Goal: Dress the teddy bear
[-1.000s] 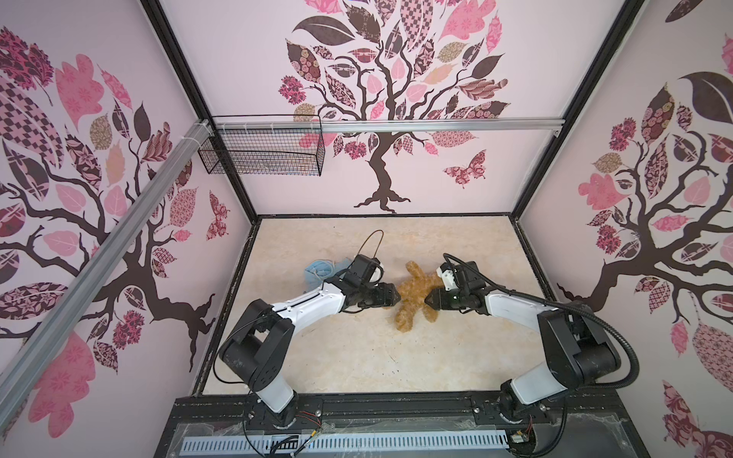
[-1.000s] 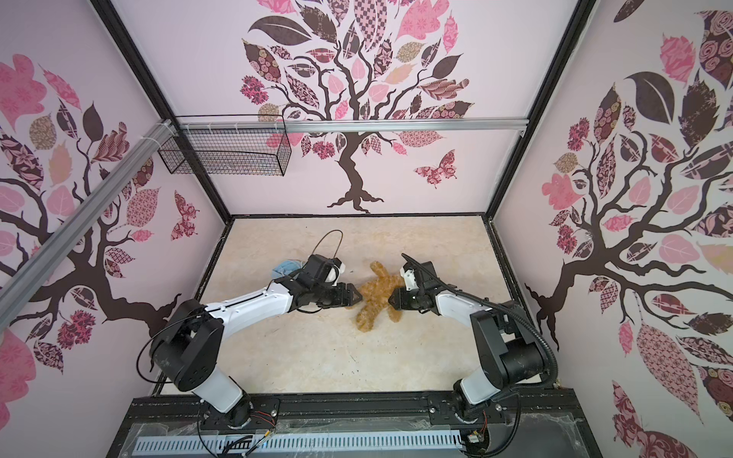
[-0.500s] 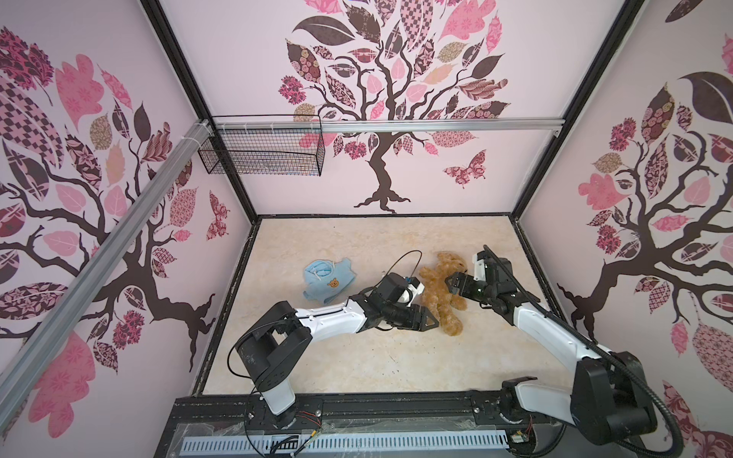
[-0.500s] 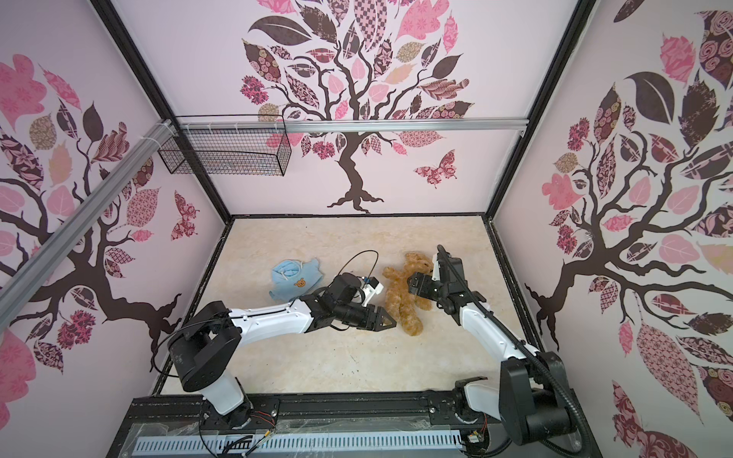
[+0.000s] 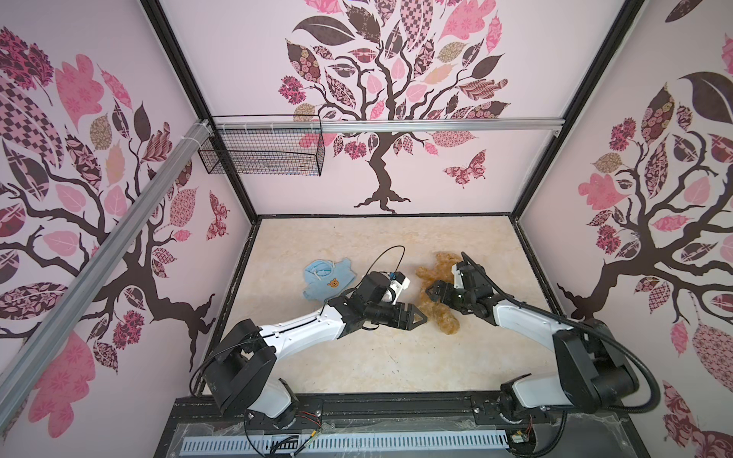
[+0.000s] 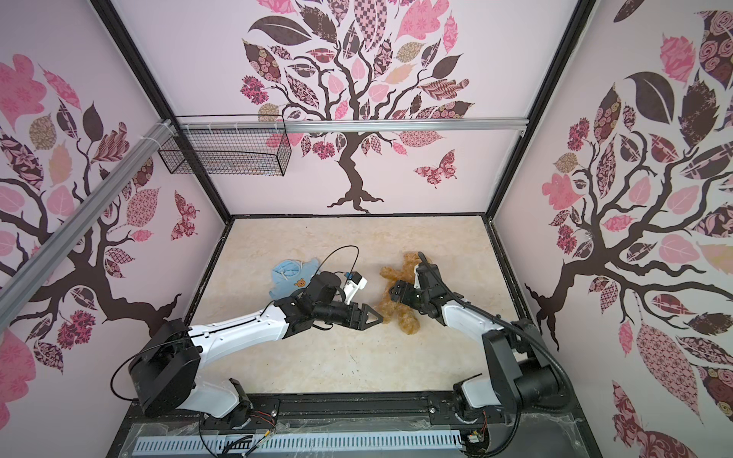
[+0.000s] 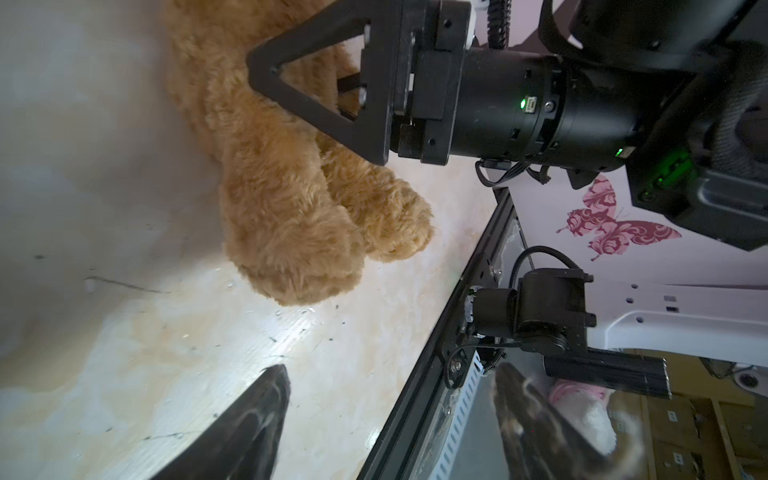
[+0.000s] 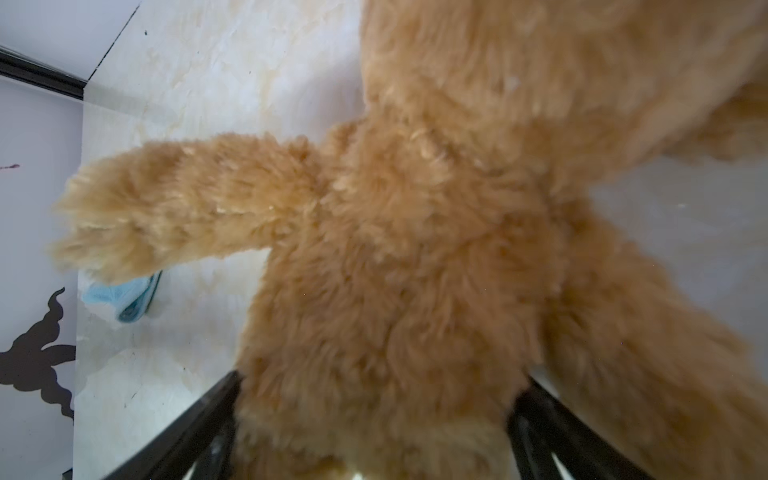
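The right hand point(image 5: 433, 293) is spread wide astride the fluffy golden-brown plush teddy bear point(image 5: 445, 322), which lies head toward the far edge of the pale marbled surface point(image 5: 357, 357) with its legs nearward, while the left hand point(image 5: 415, 317) is spread and empty.

My left arm point(image 5: 301, 329) stretched low toward middle, left gripper point(image 5: 422, 317) at wrist level, jaws apart, nothing between. My right arm point(image 5: 523, 321) reaches in from right, elbow bent, right gripper point(image 5: 434, 294) angled down, jaws spread wide.
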### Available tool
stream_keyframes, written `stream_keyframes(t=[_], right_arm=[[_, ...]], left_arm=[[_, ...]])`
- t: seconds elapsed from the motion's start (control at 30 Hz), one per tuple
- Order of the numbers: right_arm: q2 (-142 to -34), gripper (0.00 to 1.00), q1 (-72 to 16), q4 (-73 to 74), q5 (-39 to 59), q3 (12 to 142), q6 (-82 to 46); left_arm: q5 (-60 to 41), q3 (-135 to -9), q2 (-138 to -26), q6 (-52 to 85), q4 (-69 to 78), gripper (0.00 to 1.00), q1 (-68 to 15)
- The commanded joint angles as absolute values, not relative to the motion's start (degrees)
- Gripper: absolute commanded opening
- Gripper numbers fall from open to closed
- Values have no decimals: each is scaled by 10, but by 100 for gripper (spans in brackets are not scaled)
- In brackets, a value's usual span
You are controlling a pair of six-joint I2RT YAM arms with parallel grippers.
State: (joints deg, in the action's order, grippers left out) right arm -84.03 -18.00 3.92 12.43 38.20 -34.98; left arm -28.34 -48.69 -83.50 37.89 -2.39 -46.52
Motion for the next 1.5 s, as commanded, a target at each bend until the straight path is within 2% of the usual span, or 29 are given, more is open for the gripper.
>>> stream_keyframes(t=[0.0,0.03,0.07,0.17,0.27,0.33,0.53,0.67,0.8,1.0,1.13,1.47], right_arm=[[-893,93,-181,83,88,400,-362],[-902,89,-181,109,91,392,-356],[-909,80,-181,129,92,385,-344],[-913,47,-181,140,86,378,-288],[-873,28,-183,180,108,344,-252],[-830,20,-194,212,109,314,-226],[-685,18,-281,296,25,232,-87],[-630,16,-318,323,-12,205,-10],[-604,14,-337,381,-24,175,57],[-625,14,-347,447,-46,169,157],[-648,14,-347,461,-61,179,167],[-629,15,-348,380,-75,161,24]], left_arm=[[-255,-453,-801,363,-51,81,-443],[-247,-448,-790,360,-58,81,-439],[-236,-443,-779,358,-67,81,-435],[-190,-430,-750,354,-87,81,-429],[-156,-416,-721,355,-99,82,-416],[-144,-407,-706,356,-98,82,-403],[-128,-391,-679,374,-95,82,-355],[-115,-387,-657,380,-98,82,-345],[-100,-395,-643,377,-116,83,-345],[-83,-400,-628,371,-130,83,-344],[-72,-403,-620,364,-144,83,-344],[-57,-404,-606,358,-151,84,-344]])
